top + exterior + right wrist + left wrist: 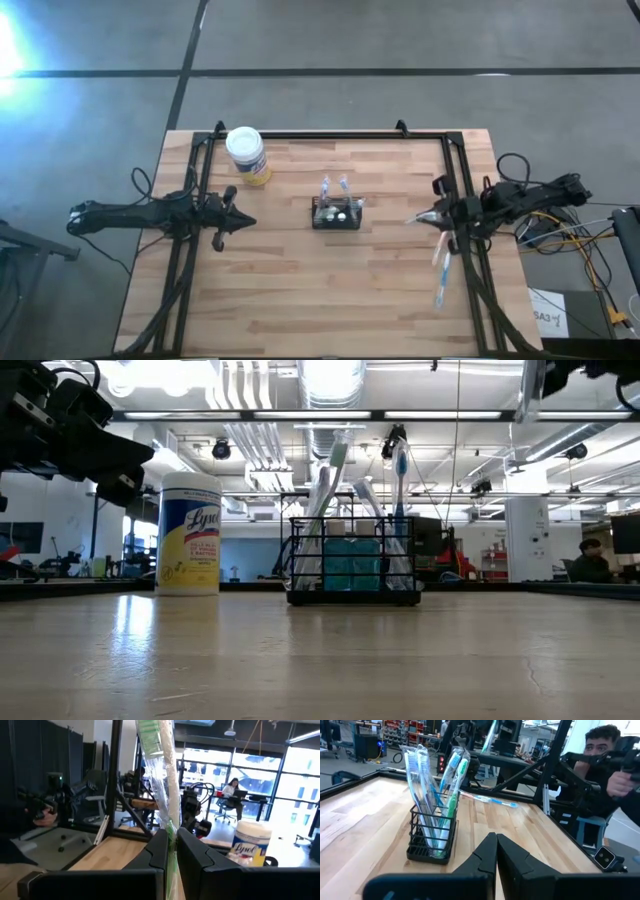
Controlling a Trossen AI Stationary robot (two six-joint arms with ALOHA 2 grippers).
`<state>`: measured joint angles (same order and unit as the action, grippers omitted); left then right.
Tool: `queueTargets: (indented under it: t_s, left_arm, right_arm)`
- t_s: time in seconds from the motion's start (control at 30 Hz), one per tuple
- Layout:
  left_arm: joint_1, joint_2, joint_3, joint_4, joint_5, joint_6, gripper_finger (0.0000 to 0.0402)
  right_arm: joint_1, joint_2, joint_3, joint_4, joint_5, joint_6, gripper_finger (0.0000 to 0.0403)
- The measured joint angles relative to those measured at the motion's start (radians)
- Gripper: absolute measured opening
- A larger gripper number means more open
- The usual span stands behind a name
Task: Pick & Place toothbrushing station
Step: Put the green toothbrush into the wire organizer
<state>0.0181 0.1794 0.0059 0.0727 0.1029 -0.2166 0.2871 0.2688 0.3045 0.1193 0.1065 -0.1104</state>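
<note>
The toothbrushing station (pixel 336 215), a small black wire holder, stands upright near the middle of the table (pixel 300 300), slightly toward the far edge, and it already holds several wrapped toothbrushes (pixel 427 795) standing on end, their heads leaning out over the rim; in the low view teal packaging shows through its bars. So part of the loading looks done, but not all: two more wrapped toothbrushes (pixel 440 270) lie flat near the table's right edge, just on the near side of the right arm, well apart from the holder. The right gripper (pixel 418 218) sits by the right edge, pointing in toward the holder, and its jaws are closed on a wrapped toothbrush with a green head (pixel 162 780), which stands up between the fingers in the right wrist view. My judgement is that this brush is next to go into the holder, with the two loose ones left after it. The left gripper (pixel 243 222) waits near the left edge, its jaws pressed together with nothing between them, aimed across at the holder. A white-lidded wipes canister (pixel 246 153) stands near the far-left corner, apart from everything; what is inside it cannot be seen.
</note>
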Motion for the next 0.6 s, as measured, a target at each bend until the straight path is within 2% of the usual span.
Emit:
queueTargets:
  t_s: [0.2, 0.6]
  left_arm:
    - [0.0, 0.0, 0.0, 0.0, 0.0, -0.002, 0.0012]
    - [0.0, 0.0, 0.0, 0.001, 0.0, -0.001, 0.0012]
  right_arm:
    - [0.0, -0.081, -0.126, 0.098, 0.001, 0.012, 0.0019]
    - [0.0, -0.229, -0.239, 0.105, 0.001, 0.03, 0.0019]
